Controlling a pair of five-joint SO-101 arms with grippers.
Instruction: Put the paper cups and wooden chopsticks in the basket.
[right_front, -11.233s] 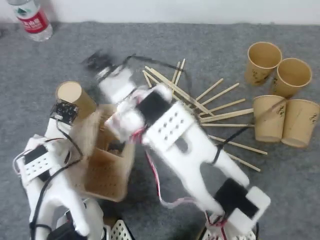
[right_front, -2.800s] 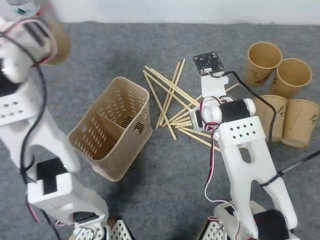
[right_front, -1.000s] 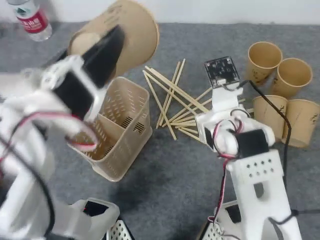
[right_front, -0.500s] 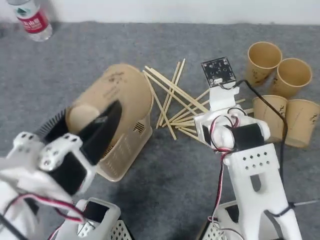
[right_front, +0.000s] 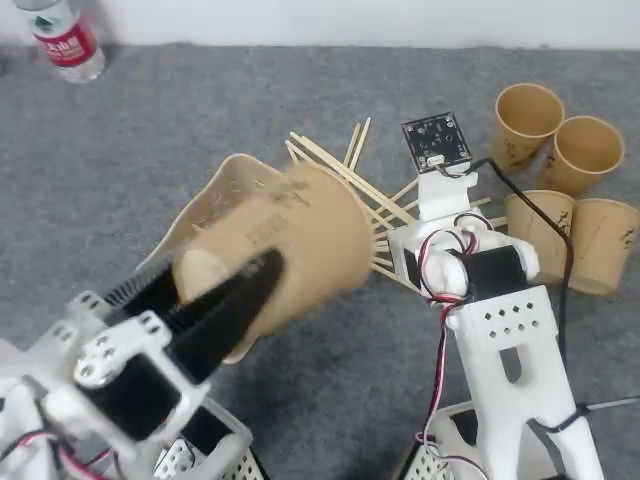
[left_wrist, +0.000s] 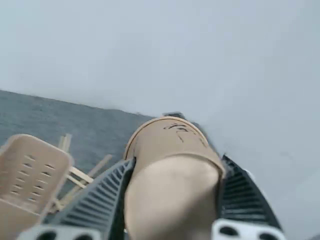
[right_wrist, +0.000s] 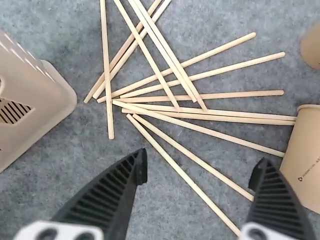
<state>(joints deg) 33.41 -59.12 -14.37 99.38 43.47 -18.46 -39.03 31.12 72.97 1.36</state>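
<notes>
My left gripper (right_front: 225, 272) is shut on a paper cup (right_front: 300, 240), held on its side high above the table and over the basket (right_front: 213, 197), which it mostly hides. The left wrist view has that cup (left_wrist: 170, 145) clamped between the two black fingers (left_wrist: 100, 200), with the basket (left_wrist: 25, 170) below. My right gripper (right_wrist: 200, 162) hangs open just above the scattered wooden chopsticks (right_wrist: 175, 95), nothing between its fingers. Several more paper cups (right_front: 560, 190) stand and lie at the right of the table.
A plastic bottle (right_front: 60, 35) stands at the back left corner. The right arm (right_front: 470, 270) stands between the chopsticks (right_front: 330, 160) and the cups. One lying cup (right_wrist: 305, 165) sits close beside the right gripper. Bare grey carpet stretches at the left.
The left gripper has carried the cup from the back left up over the basket and toward the right. The right arm has moved to the right.
</notes>
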